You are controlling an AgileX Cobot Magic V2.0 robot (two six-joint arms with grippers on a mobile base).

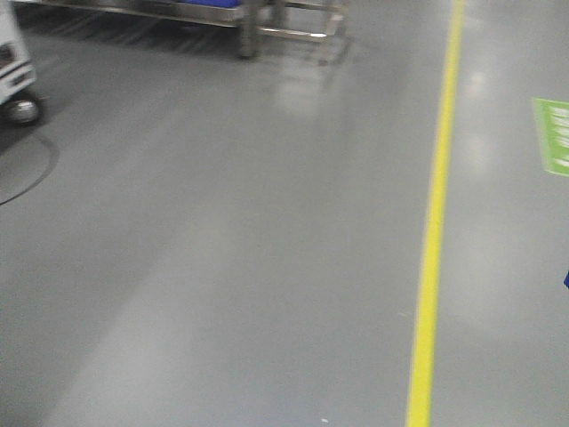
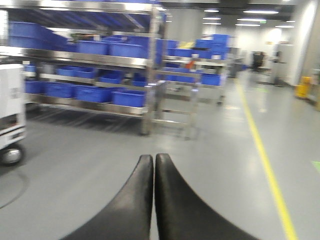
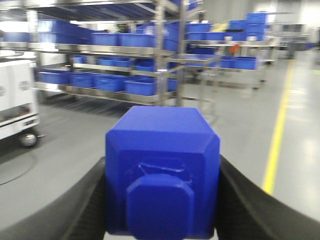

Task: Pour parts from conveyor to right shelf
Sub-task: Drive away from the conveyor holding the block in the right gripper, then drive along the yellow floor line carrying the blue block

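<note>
Grey floor (image 1: 222,267), steel shelf (image 3: 161,55) of blue tubs (image 3: 140,86) upper left. The right claw (image 3: 162,210) pinches the blue block (image 3: 162,145) at lower centre; the left claw (image 2: 154,165) is pressed together.

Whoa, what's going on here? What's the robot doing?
A two-armed robot holds a part. Its right gripper is clamped on a small blue block, while its left gripper is shut with nothing in it. Across the grey floor stands a steel shelf loaded with blue tubs. The block has not been put there yet.
</note>
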